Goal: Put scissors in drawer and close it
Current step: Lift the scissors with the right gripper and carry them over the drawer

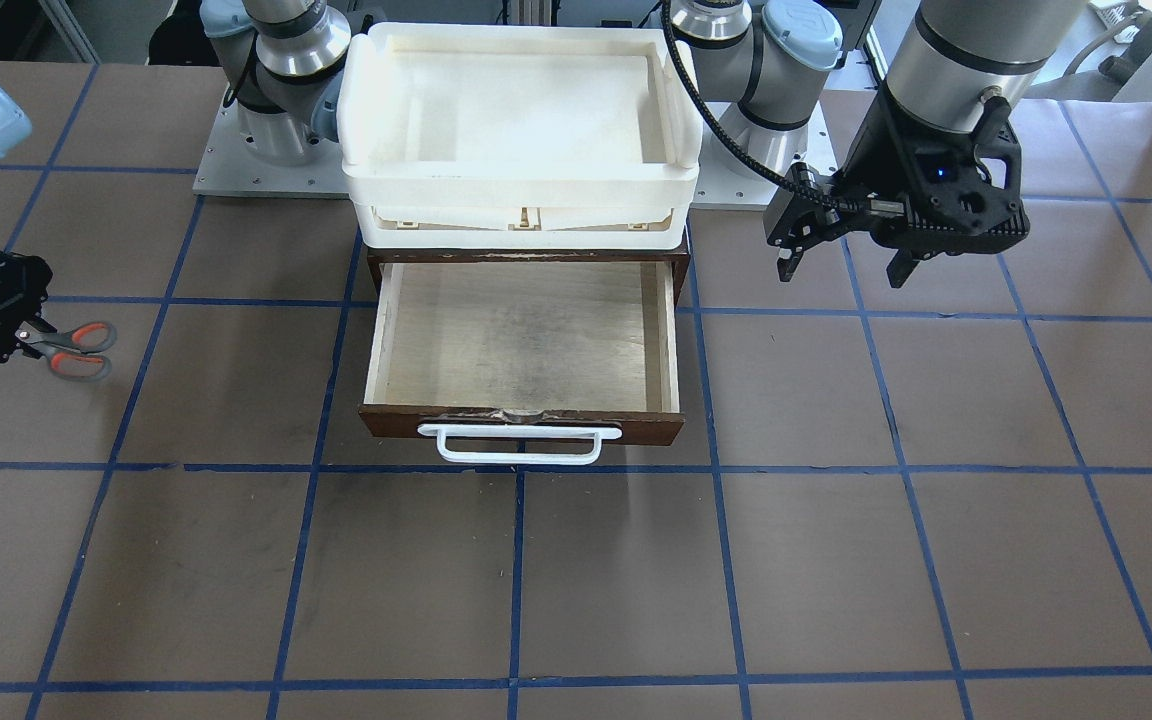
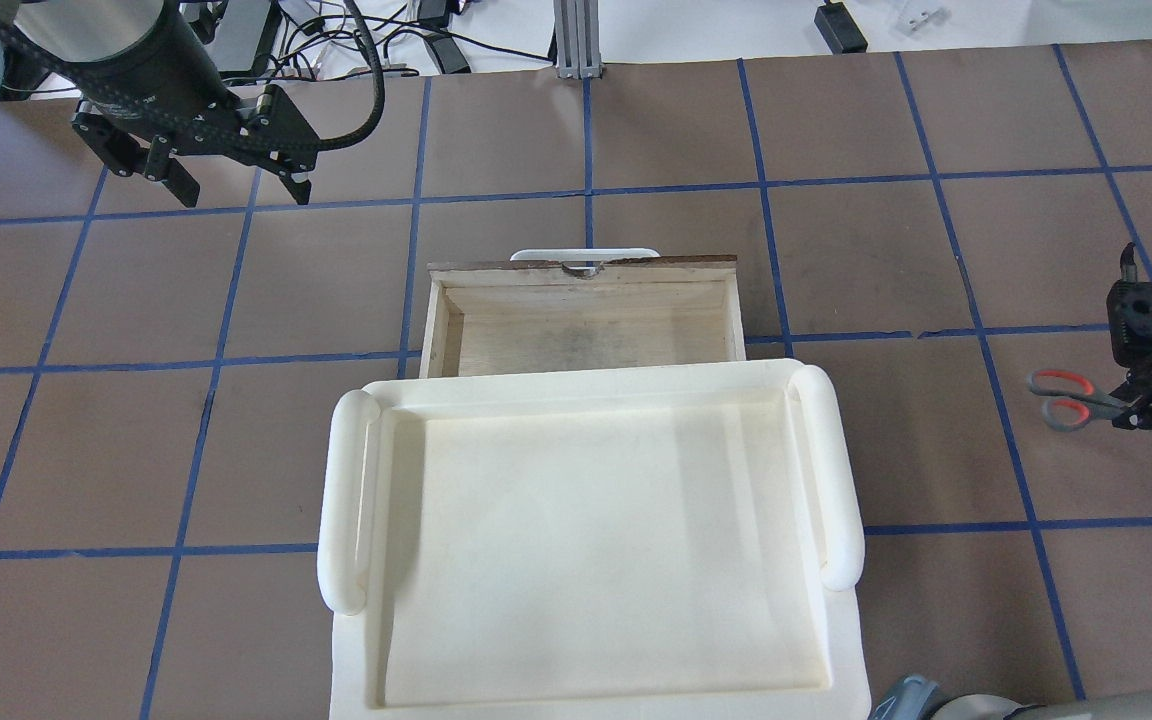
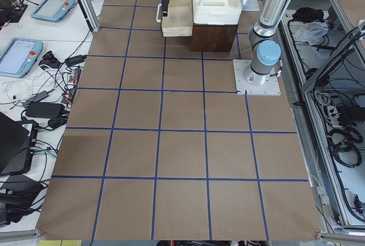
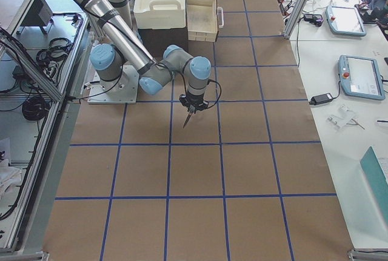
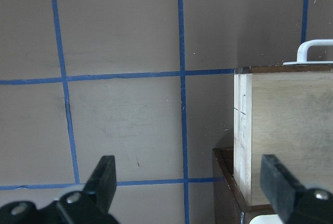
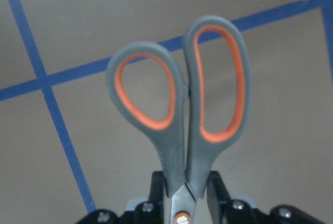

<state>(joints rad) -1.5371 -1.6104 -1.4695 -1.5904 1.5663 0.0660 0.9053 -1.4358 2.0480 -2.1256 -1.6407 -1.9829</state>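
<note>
The left gripper (image 1: 843, 270) hangs far left, pointing down, its 2 fingers spread wide. The right gripper (image 1: 11, 345), low at the right, clamps the scissors (image 1: 54, 348).

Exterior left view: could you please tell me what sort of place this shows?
Probably a robotics lab: a robot arm bolted onto a table taped in a blue grid, teach pendants alongside, and cable bundles.

Scissors (image 6: 179, 146) blades: almost wholly hidden between my right gripper (image 6: 184, 195) fingers, only handles clear. Fingers cut off by wrist view's bottom edge. Drawer (image 2: 586, 298) rear: hidden under white tray (image 2: 576, 388). Exterior left view: my left gripper (image 3: 163, 9) too small to judge jaws.
</note>
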